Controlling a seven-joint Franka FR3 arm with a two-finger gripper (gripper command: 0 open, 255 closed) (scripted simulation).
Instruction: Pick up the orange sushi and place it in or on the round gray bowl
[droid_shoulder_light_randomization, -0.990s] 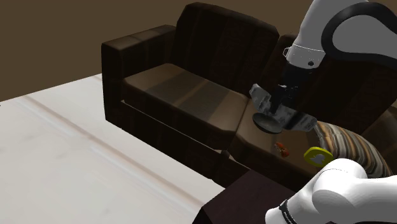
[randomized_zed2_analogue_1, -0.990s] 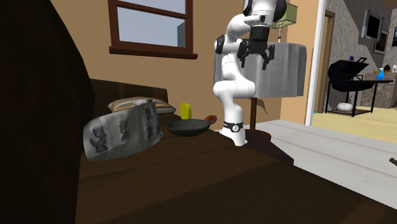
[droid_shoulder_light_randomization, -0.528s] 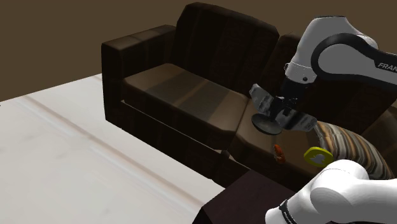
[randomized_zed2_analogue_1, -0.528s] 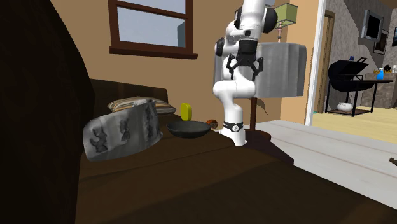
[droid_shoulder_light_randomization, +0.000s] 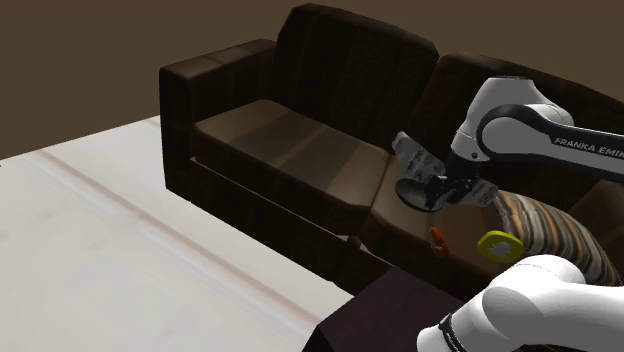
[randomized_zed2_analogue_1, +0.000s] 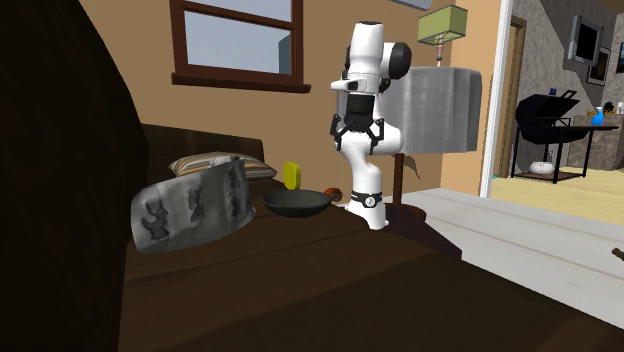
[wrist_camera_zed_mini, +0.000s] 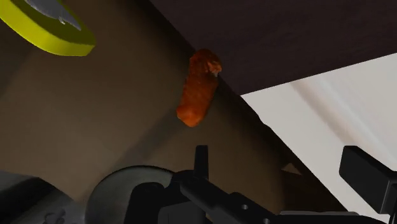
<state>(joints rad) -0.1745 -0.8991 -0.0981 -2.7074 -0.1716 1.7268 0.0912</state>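
Observation:
The orange sushi lies on the dark sofa seat near its front edge, seen in the wrist view as an oblong orange piece. The round gray bowl sits on the seat just behind it, with its rim close beside the fingers. My gripper hangs above the bowl and the sushi, touching neither. In the second exterior view the gripper points down, well above the bowl and the sushi. Its fingers stand apart with nothing between them.
A yellow object lies on the seat beside the sushi, with a striped pillow behind it. A gray patterned pillow leans next to the bowl. The sofa's front edge drops to pale floor.
The arm has folded down and the gripper has dropped lower toward the seat, over the bowl and sushi. The sushi has turned and settled lower on the seat, and the bowl has settled slightly.

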